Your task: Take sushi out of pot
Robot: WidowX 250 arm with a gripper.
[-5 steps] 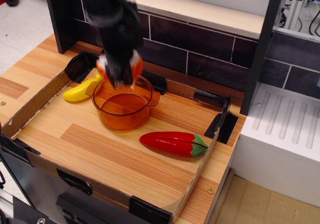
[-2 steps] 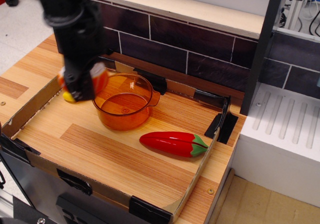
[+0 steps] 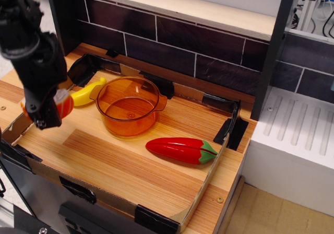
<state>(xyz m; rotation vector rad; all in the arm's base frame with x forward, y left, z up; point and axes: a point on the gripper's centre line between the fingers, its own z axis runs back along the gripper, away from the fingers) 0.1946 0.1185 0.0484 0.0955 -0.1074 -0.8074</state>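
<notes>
The transparent orange pot (image 3: 128, 106) stands on the wooden tray floor and looks empty. My black gripper (image 3: 46, 114) is at the far left, above the tray's left wall, well left of the pot. It is shut on the sushi (image 3: 63, 104), whose orange-red body and white top show between the fingers. The sushi hangs in the air, clear of the pot and the floor.
A yellow banana toy (image 3: 87, 96) lies left of the pot. A red chili pepper with a green stem (image 3: 181, 150) lies in front of and to the right of the pot. A low cardboard wall (image 3: 209, 171) rings the tray. A dark tiled wall (image 3: 198, 56) stands behind.
My gripper has carried the sushi from above the pot to the left and toward the front, past the banana to the tray's left wall. The pot has stayed in place.
</notes>
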